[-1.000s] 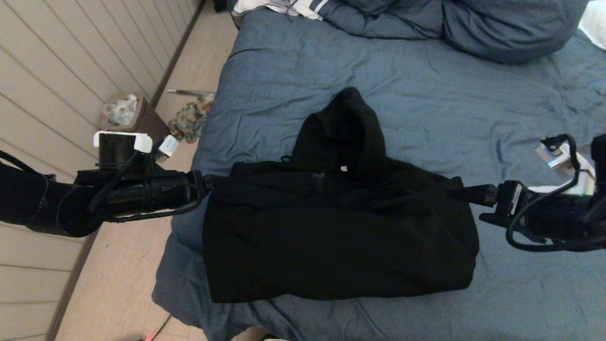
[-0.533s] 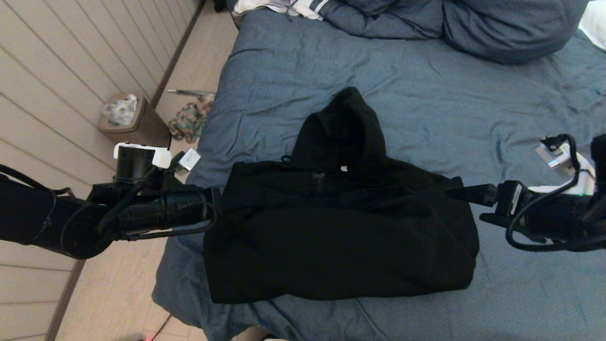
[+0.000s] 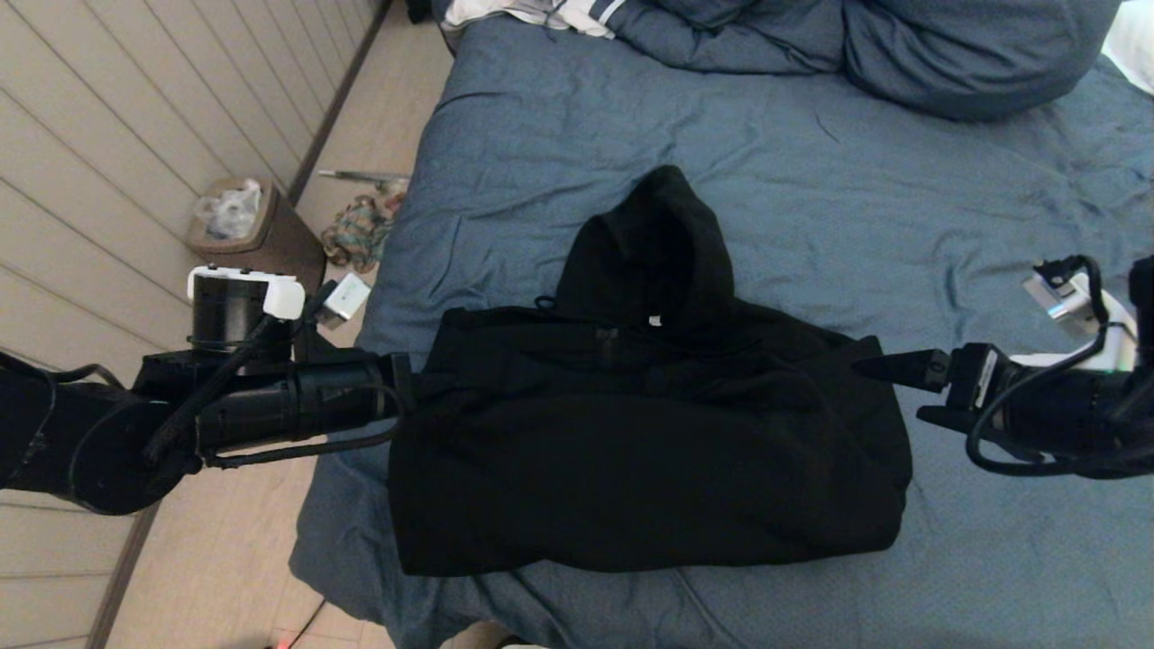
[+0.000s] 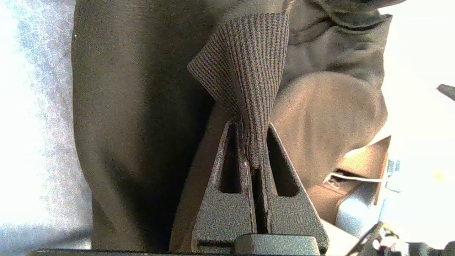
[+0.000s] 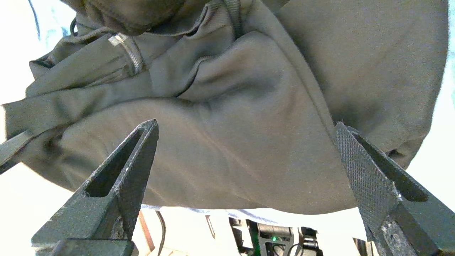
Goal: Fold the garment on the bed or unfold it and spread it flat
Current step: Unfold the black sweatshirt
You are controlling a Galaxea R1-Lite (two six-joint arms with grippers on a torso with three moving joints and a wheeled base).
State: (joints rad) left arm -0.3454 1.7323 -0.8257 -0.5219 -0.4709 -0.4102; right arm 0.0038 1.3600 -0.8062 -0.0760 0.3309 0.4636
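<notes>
Over by the wall, a small brown bin [image 3: 257,236] is standing on the floor with a multicoloured rag [image 3: 359,233] lying beside it, both off the bed's left edge and out of the way.

The left gripper [image 4: 254,142] is sitting at the left edge of the hoodie [image 3: 645,451], pinched tight on a fan of ribbed cuff [image 4: 249,71], as the left wrist view is showing plainly. The hoodie itself is lying near the bed's [image 3: 811,180] front edge, toward the front left corner, still gathered into a compact block: the sleeves seem to be tucked in across the body, and the hood is sticking out flat toward the pillows [image 3: 974,54]. I am judging the unfolding to be under way, with the folded part still to be opened by drawing the ribbed edge out toward the front left.

On the right, the right gripper [image 5: 245,167] is hanging wide open at the hoodie's right edge, holding nothing, one finger [image 3: 892,368] pointing at the cloth.

A striped white cloth [image 3: 541,13] is lying at the bed's far left corner, well apart. Nothing is blocking the work.
</notes>
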